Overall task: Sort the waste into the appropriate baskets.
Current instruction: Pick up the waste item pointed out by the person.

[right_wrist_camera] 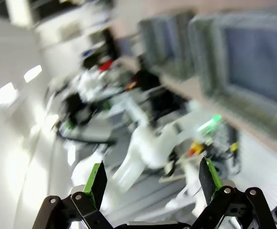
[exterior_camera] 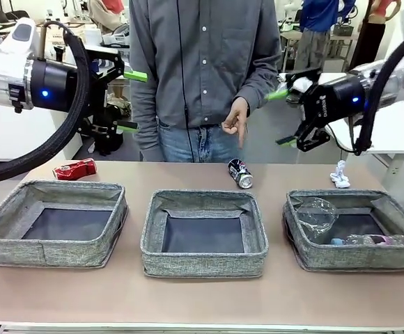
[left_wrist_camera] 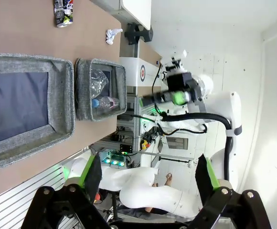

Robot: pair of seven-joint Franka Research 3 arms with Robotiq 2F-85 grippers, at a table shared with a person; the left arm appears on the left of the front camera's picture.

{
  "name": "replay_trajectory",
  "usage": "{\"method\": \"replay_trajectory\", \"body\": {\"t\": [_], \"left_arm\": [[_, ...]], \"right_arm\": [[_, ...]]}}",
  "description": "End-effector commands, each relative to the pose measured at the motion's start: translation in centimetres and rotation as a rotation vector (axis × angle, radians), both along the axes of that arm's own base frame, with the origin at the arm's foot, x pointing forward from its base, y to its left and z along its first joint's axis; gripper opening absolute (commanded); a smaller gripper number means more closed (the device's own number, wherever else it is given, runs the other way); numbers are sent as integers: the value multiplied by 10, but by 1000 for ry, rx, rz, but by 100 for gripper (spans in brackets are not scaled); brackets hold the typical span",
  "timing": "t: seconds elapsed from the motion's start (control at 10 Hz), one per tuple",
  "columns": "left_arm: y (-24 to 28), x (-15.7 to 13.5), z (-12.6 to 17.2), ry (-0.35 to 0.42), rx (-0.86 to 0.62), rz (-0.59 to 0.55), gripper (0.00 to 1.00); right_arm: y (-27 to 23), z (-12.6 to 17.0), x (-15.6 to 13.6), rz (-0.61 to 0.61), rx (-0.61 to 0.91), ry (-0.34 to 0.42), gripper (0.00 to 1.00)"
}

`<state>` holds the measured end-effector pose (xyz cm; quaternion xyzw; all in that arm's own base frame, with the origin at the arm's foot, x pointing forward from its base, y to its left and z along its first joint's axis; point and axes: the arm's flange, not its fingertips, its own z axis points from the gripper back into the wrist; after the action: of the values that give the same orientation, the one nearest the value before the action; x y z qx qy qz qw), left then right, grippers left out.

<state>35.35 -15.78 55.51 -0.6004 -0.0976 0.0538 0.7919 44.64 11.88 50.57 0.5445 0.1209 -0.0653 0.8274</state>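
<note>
- While both arms hang high over the far side of the table [exterior_camera: 202, 296], the left gripper [exterior_camera: 132, 101] has its jaws wide apart and holds nothing.
- The right gripper [exterior_camera: 281, 117] is wide open too, with nothing between its green pads.
- A person stands at the far edge between the two grippers, with one hand [exterior_camera: 237, 120] held low and a finger pointing down.
- Three grey baskets sit in a row, with a small gap of table between each pair.
- A strip of bare table runs along the near edge in front of them.
- More table lies behind the baskets, up to the far edge.
- The crushed red can [exterior_camera: 75, 168] lies on its side behind the left basket [exterior_camera: 52, 188], near the far edge.
- The dark printed can [exterior_camera: 240, 173] lies tilted behind the middle basket [exterior_camera: 202, 199], toward its right corner, with a silver end facing the camera.
- The white paper wad [exterior_camera: 339, 175] sits just behind the right basket [exterior_camera: 359, 197].
- The crumpled clear plastic [exterior_camera: 317, 213] is inside the right basket, against its left wall.
- The clear blue-capped plastic bottle [exterior_camera: 370, 240] lies flat in that basket, along its near wall.
- The left and middle baskets show their dark flat bottoms.
- From the left wrist, the left gripper [left_wrist_camera: 149, 174] points off past the table's edge, jaws apart.
- The right wrist view is blurry, but the right gripper [right_wrist_camera: 152, 179] is spread wide.
</note>
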Motion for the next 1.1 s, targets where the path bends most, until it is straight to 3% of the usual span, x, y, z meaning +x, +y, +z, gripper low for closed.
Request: {"method": "replay_trajectory", "body": {"t": [0.0,0.1,0.2,0.3,0.4,0.5,0.6,0.7,0.8,0.9,1.0], "left_arm": [[-1,-3,-1,5,-23,7,100],[-1,-3,-1,5,-23,7,100],[-1,-3,-1,5,-23,7,100],[-1,-3,-1,5,-23,7,100],[-1,-3,-1,5,-23,7,100],[-1,-3,-1,5,-23,7,100],[-1,-3,-1,5,-23,7,100],[-1,-3,-1,5,-23,7,100],[-1,-3,-1,5,-23,7,100],[-1,-3,-1,5,-23,7,100],[-1,-3,-1,5,-23,7,100]], "right_arm": [[30,-20,68,-331,-712,140,100],[34,-34,95,-440,-992,119,100],[39,-40,108,-478,-1189,9,100],[49,-40,111,-416,-1224,-127,100],[52,-32,107,-436,-1092,-209,100],[36,-48,107,-235,-580,-178,100],[36,-48,107,-235,-580,-178,100],[47,-48,114,-288,-723,-239,100],[74,-61,125,12,-902,-372,100],[90,-76,145,100,-1032,-400,100],[99,-86,163,162,-1065,-441,100]]}}
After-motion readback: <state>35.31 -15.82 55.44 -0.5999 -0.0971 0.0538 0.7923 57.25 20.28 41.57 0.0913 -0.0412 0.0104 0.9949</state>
